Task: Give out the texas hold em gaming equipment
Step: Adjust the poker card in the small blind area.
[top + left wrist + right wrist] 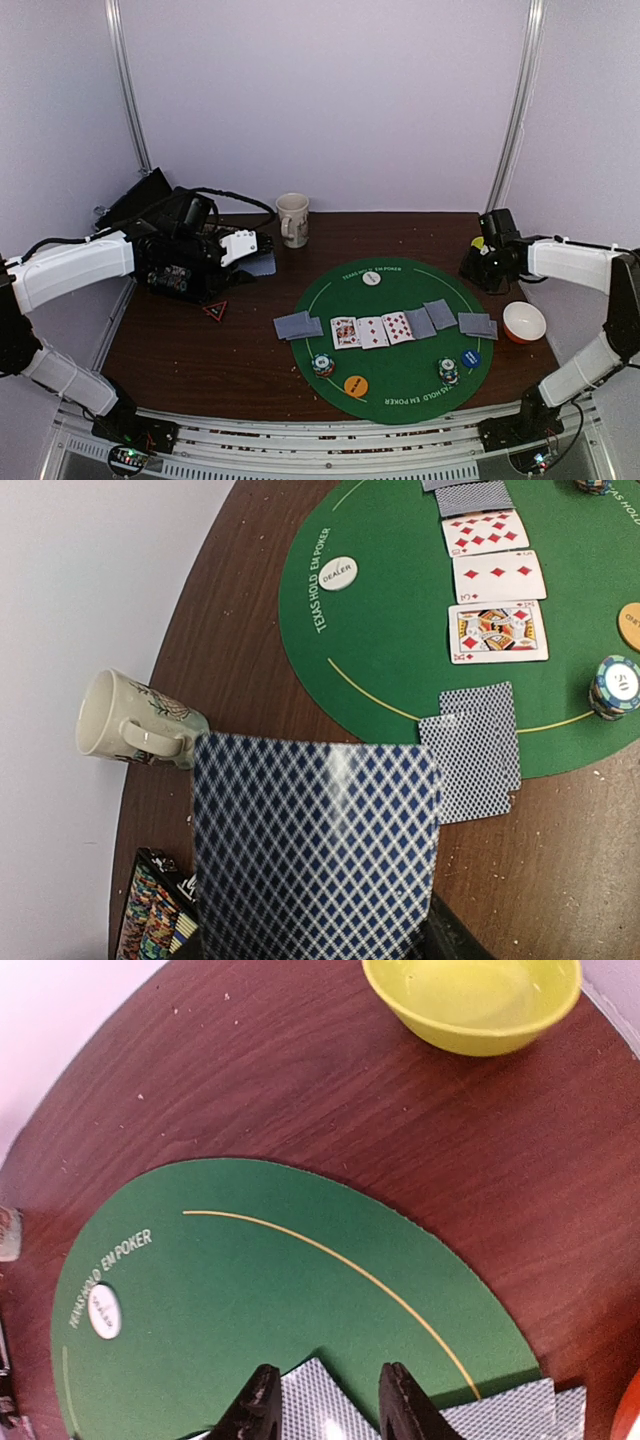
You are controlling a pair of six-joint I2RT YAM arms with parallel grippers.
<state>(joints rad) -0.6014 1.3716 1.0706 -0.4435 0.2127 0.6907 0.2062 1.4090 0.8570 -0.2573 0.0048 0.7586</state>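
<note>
My left gripper (pixel 256 252) hovers over the table's left side, holding a deck of blue-backed playing cards (pixel 315 845) that hides its fingers in the left wrist view. My right gripper (pixel 325 1372) stands open above a face-down card (pixel 315 1405) lying on the green mat (pixel 400 295); nothing is between its fingers. On the mat lie three face-up cards (pixel 372 332), face-down cards (pixel 430 317), a card pair at each side (pixel 297 325) (pixel 477 324), two chip stacks (pixel 322 365) (pixel 448 371), and orange (pixel 356 385), blue (pixel 470 358) and white dealer (pixel 371 279) buttons.
A beige mug (pixel 292 218) stands behind the mat. A black chip case (pixel 185 275) sits under my left arm, with a red triangle (pixel 215 309) beside it. A yellow-green bowl (pixel 472 1002) and an orange-rimmed bowl (pixel 524 322) stand at the right.
</note>
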